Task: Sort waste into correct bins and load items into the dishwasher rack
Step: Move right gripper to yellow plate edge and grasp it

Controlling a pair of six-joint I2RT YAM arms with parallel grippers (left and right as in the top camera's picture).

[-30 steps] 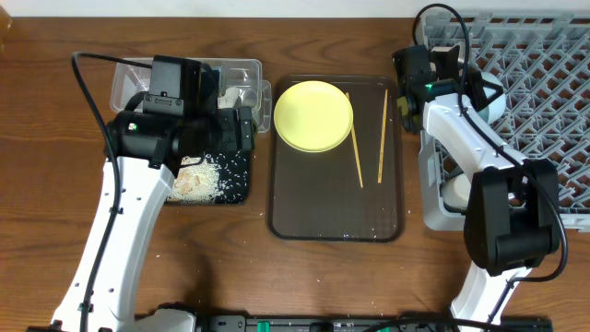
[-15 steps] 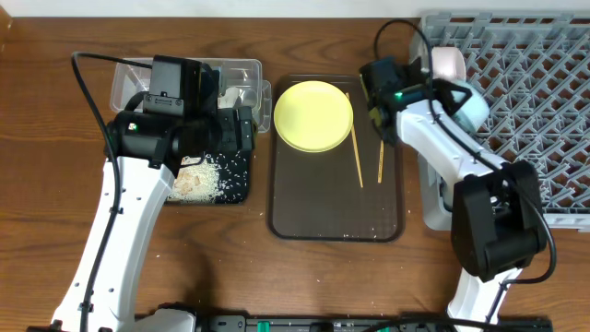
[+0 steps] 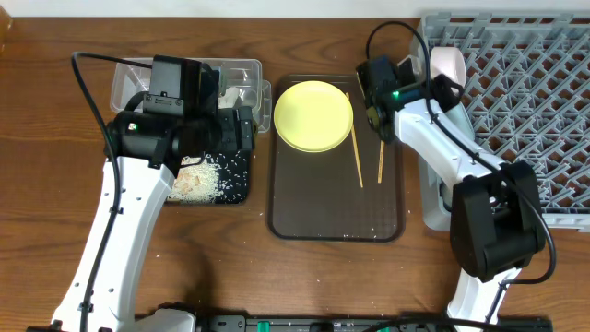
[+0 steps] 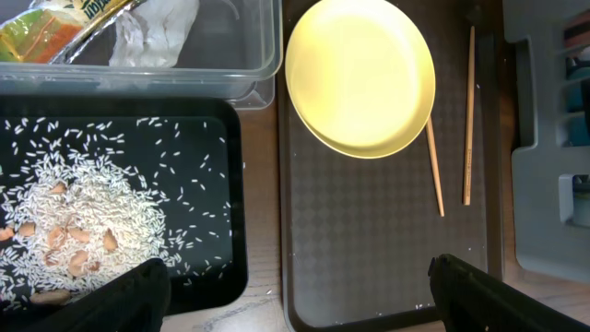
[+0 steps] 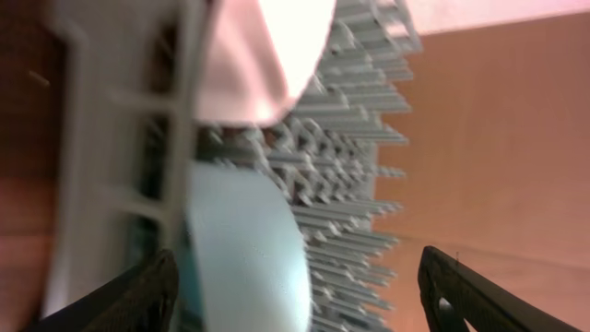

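The round yellow plate [image 3: 313, 114] and two wooden chopsticks [image 3: 356, 155] lie on the dark brown serving tray [image 3: 332, 217]. A white bowl [image 3: 449, 63] and a light blue bowl [image 5: 249, 254] stand on edge at the left side of the grey dishwasher rack [image 3: 535, 101]. My right gripper [image 3: 433, 89] hovers just left of them, open and holding nothing. The left gripper [image 3: 241, 129] is open above the black tray [image 4: 230, 157], which holds rice scraps [image 4: 83, 212]. A green-yellow wrapper [image 4: 64, 23] and crumpled white paper [image 4: 157, 28] lie in the clear tub [image 4: 263, 69].
The brown serving tray sits between the two bins and the rack, with bare wood in front of it. The right arm's forearm [image 3: 442, 148] crosses the rack's left edge. The right wrist view is blurred.
The right gripper has opened and drawn back leftward from the rack, leaving the light blue bowl standing there. The left arm has not moved.
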